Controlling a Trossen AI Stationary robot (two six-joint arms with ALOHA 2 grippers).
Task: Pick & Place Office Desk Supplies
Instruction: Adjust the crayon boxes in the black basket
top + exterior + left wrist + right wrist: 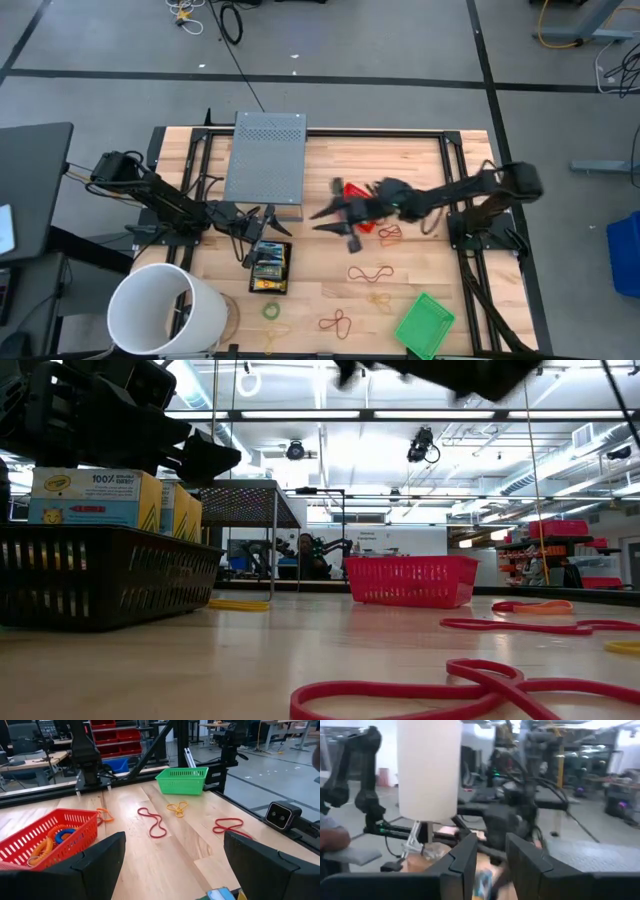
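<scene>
Hovering wide-open beside the black basket (270, 268), the left pincer (262, 222) should clasp a light, stiff crayon box (95, 498) across its flat faces; right pincer's (335, 222) opening cannot be told.

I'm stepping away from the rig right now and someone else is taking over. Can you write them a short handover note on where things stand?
Left gripper: jaws wide open, empty, above the black basket that holds the crayon boxes.
Right gripper: mid-table beside the red basket; how open its jaws are and whether it holds anything cannot be told.
Done: crayon boxes sit in the black basket; a few rubber bands lie in the red basket.
Left: loose rubber bands on the table, red, red, orange, yellow and green. The green basket sits at the table's front right corner; the white bucket at front left.
</scene>
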